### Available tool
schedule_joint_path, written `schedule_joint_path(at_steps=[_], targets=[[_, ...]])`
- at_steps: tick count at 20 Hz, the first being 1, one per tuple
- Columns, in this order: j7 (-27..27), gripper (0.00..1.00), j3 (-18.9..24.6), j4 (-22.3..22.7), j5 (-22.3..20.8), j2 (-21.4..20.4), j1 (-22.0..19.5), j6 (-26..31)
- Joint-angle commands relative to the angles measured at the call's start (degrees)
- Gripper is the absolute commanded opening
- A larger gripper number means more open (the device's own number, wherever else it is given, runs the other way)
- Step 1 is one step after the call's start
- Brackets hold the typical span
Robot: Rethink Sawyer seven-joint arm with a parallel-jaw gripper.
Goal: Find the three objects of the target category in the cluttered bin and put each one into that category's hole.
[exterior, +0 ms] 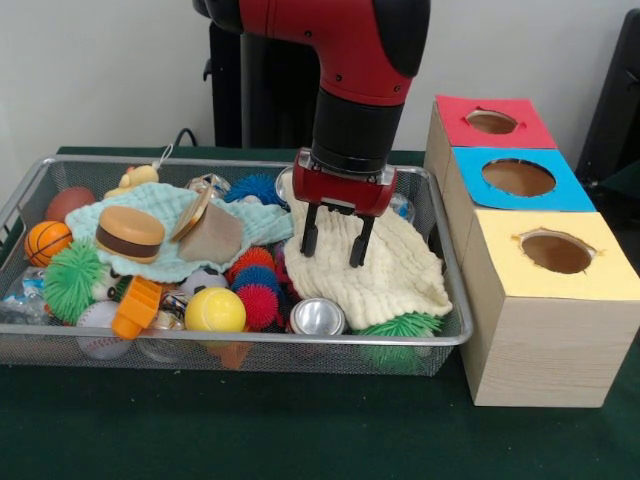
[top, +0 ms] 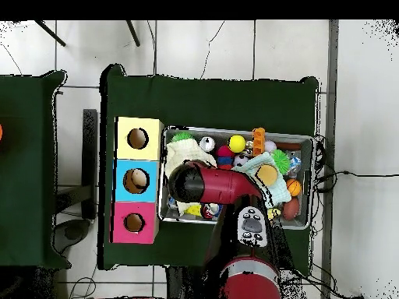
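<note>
The wire mesh bin (exterior: 250, 338) is packed with toys and cloths. My gripper (exterior: 334, 252) hangs open and empty in its right half, fingertips just above a crumpled cream cloth (exterior: 390, 275). To the right stand three wooden boxes with round holes in their tops: red (exterior: 455, 112), blue (exterior: 572, 195) and yellow (exterior: 605, 275). In the overhead view my arm (top: 210, 183) lies over the bin (top: 234, 130) and hides the gripper. The yellow (top: 150, 138), blue (top: 150, 181) and red (top: 148, 223) boxes stand to the bin's left.
The bin holds a teal cloth (exterior: 170, 205), toy burger (exterior: 130, 233), brown cup (exterior: 212, 238), yellow ball (exterior: 214, 310), basketball (exterior: 47, 241), green spiky ball (exterior: 73, 280), red spiky ball (exterior: 260, 303), baseball (exterior: 98, 325), silver can (exterior: 318, 317) and yellow duck (exterior: 136, 178).
</note>
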Motion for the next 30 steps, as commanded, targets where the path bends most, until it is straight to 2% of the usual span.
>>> schedule_joint_path(at_steps=[1, 12, 19, 23, 24, 30], targets=[[10.31, 1.00, 1.44, 1.63, 1.74, 0.70, -0.93, -2.50], [11.08, 1.00, 1.63, 3.08, 1.73, 0.28, -1.19, -4.62], [12.65, 1.00, -1.00, 2.52, 2.06, 0.46, 0.81, -6.93], [10.29, 1.00, -1.35, 1.67, 1.22, 0.41, 0.70, -5.04], [9.78, 0.00, -0.52, 2.29, 1.72, 0.11, -0.01, -3.62], [9.48, 0.00, 1.71, 3.50, 2.30, -0.38, -1.47, -3.19]])
